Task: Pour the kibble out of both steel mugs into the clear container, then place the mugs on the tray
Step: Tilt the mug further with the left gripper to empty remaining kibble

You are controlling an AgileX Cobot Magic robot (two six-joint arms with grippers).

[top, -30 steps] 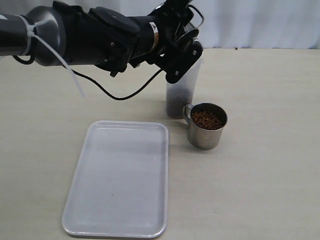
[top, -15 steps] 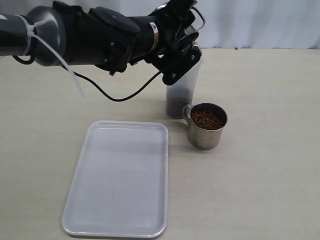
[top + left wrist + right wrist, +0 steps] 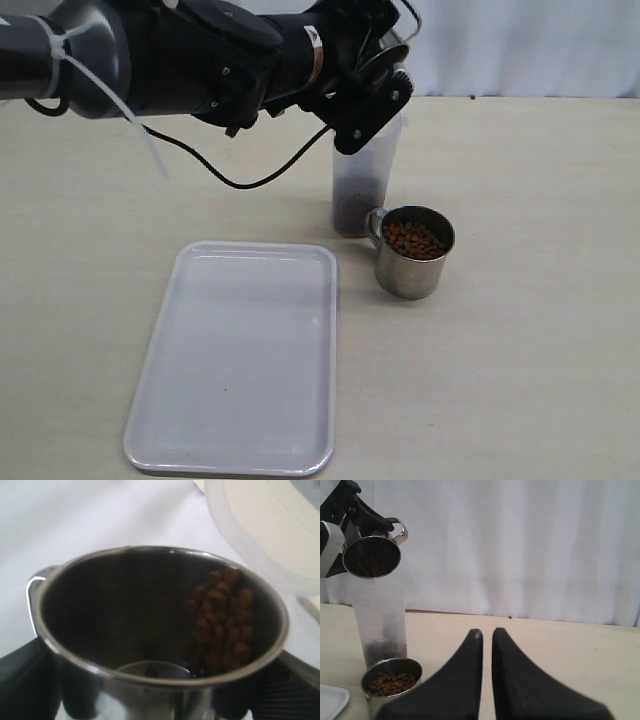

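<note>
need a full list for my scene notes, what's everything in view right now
table: one, beige, under everything
curtain: one, white, behind the table
tray: one, white, flat on the table
tumbler: one, clear whitish, upright beyond the tray's far right corner
mugs: two, shiny steel; standing mug beside the tumbler, tipped mug held above the tumbler
kibble: many pellets, reddish-brown; fills the standing mug, some in the tipped mug, a layer in the tumbler's bottom
cable: one, black, hanging under the left arm
left arm: one, black and grey; left jaws grip the tipped mug
right jaws: black, shut, empty, above the table
</note>
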